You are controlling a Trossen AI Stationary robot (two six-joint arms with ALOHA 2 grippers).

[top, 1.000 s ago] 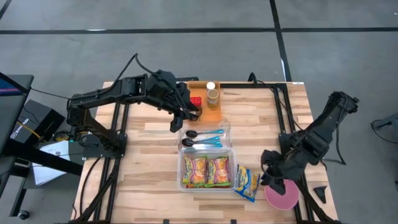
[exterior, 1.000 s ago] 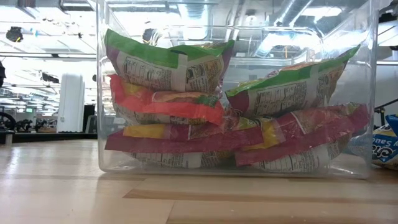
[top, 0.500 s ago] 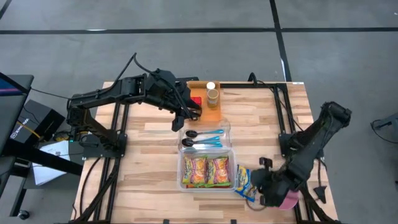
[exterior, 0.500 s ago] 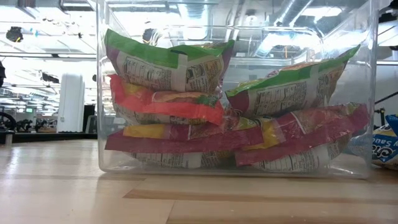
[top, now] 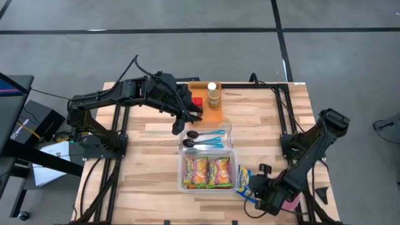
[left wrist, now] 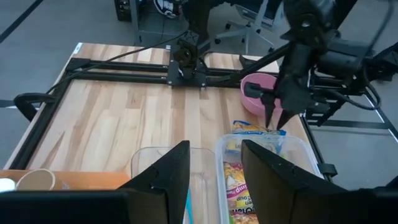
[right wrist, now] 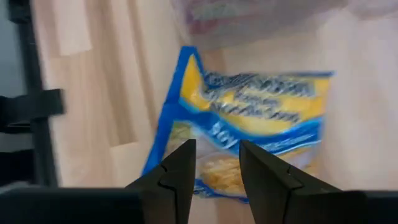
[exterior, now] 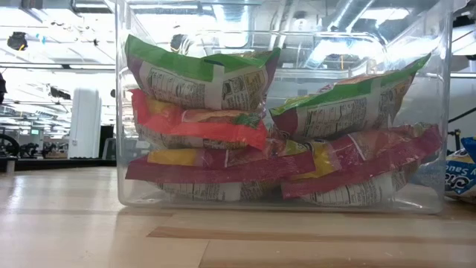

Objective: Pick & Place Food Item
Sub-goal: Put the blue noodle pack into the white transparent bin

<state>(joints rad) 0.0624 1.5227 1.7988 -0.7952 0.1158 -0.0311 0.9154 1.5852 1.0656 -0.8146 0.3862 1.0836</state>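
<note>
— Near the front right corner of the table, where did the right gripper stand?

— It hung low over the blue and yellow snack packet, just beside the pink bowl; the wrist view showed its two dark fingers spread apart with the packet between and beyond them, pinching nothing; whether the tips touched the wrapper could not be told.

— And the packet itself?

— It lay flat on the wood, just outside the right wall of the clear bin, apart from the bowl; the low view caught only its edge past the bin's side.

— What sat in the bin?

— Green, red and yellow noodle packs stacked in two piles, seen through the clear wall; from above, two packs showed side by side; behind the bin, a smaller clear tray held blue-handled spoons.

— Where was the left gripper?

— At the back of the table, held above the wood just beside an orange tray carrying a red block, a jar with a tan lid and a small white piece; its fingers stood parted, gripping nothing; its wrist camera looked across the table toward the right arm, the pink bowl and the blue packet.
</note>
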